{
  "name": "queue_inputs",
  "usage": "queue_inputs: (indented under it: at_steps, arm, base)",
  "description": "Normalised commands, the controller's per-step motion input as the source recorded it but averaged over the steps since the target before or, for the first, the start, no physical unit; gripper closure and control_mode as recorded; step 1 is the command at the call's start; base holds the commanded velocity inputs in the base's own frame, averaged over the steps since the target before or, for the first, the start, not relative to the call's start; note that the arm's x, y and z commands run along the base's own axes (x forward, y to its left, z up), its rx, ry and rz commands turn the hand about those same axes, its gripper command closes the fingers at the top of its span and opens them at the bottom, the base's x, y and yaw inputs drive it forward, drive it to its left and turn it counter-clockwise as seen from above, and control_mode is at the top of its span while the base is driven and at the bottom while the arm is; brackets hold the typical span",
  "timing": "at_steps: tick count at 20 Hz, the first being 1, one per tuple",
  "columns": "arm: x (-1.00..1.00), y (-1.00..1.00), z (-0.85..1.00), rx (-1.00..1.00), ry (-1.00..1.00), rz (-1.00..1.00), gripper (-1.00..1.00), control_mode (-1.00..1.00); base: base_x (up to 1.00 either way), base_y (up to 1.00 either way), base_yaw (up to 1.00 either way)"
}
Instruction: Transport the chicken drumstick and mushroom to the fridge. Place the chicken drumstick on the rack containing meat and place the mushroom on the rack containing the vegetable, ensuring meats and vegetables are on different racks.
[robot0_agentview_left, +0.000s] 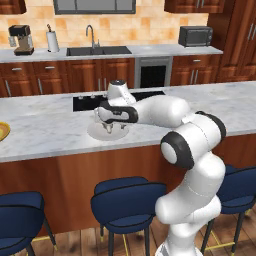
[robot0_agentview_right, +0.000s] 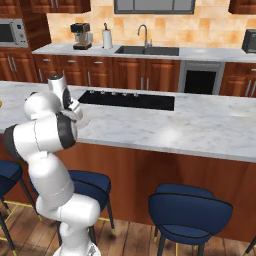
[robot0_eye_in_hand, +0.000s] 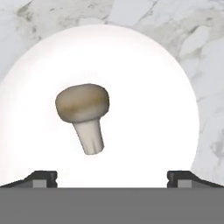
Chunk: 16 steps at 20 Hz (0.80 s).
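Observation:
A brown-capped mushroom (robot0_eye_in_hand: 85, 113) with a pale stem lies on its side on a round white plate (robot0_eye_in_hand: 148, 87), a little left of the plate's middle. The plate (robot0_agentview_left: 94, 133) rests on the marble island counter, near its front edge. My gripper (robot0_eye_in_hand: 111, 177) hangs straight above the plate, open, its two dark fingertips (robot0_eye_in_hand: 41, 178) wide apart with nothing between them. In the left base view the gripper (robot0_agentview_left: 108, 127) points down just over the plate. The chicken drumstick and the fridge are out of view.
A black cooktop (robot0_agentview_left: 86, 103) is set into the island just behind the plate. A yellow dish (robot0_agentview_left: 2, 131) sits at the counter's left edge. Blue stools (robot0_agentview_left: 129, 200) stand in front of the island. Along the back wall are a sink (robot0_agentview_left: 98, 50), coffee machine (robot0_agentview_left: 21, 40) and microwave (robot0_agentview_left: 195, 36).

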Motion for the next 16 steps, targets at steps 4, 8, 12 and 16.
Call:
queue_inputs:
  at_steps: [4, 8, 12, 16]
  arm:
    - [0.34, 0.19, -0.14, 0.0, 0.07, -0.04, -1.0, -1.0]
    - [0.4, 0.19, -0.21, 0.0, 0.06, -0.05, -1.0, -1.0]
    - [0.27, 0.03, -0.23, 0.0, 0.07, -0.04, -1.0, -1.0]
    - [0.23, 0.1, -0.24, 0.0, 0.06, -0.02, -1.0, -1.0]
  base:
    - [0.0, 0.0, 0.0]
    - [0.0, 0.0, 0.0]
    - [0.0, 0.0, 0.0]
    - [0.0, 0.0, 0.0]
